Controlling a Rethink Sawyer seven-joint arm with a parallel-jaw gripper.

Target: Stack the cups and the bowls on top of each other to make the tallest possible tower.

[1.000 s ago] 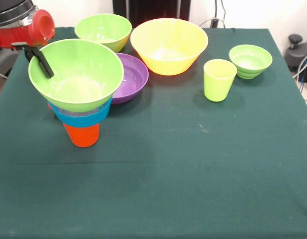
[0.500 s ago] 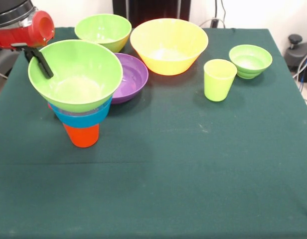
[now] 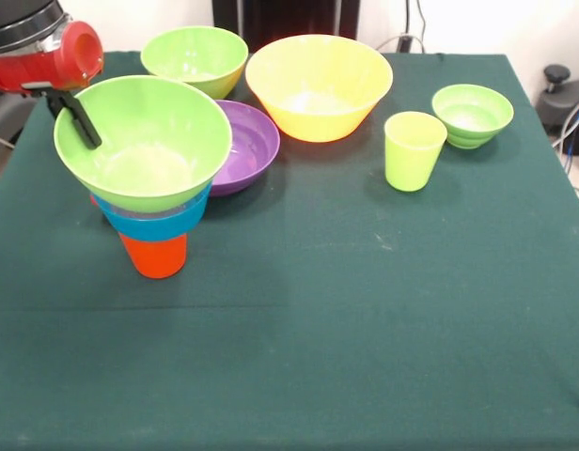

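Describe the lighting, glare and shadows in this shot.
Front view: even, soft light; faint shadows under the tower and beside the green cup; pale glare in the bottom of the yellow bowl; the table cloth is matte, no hotspots.

tower (image 3: 148,178): orange cup (image 3: 155,255) at the bottom, blue bowl (image 3: 158,221) above it, big lime green bowl (image 3: 143,141) on top. loose items: lime green bowl (image 3: 195,58), yellow bowl (image 3: 319,86), purple bowl (image 3: 247,146), lime green cup (image 3: 413,150), small lime green bowl (image 3: 472,115). tablecloth (image 3: 365,319) plain dark green. arm (image 3: 45,56) red and black, gripper (image 3: 75,117) black.
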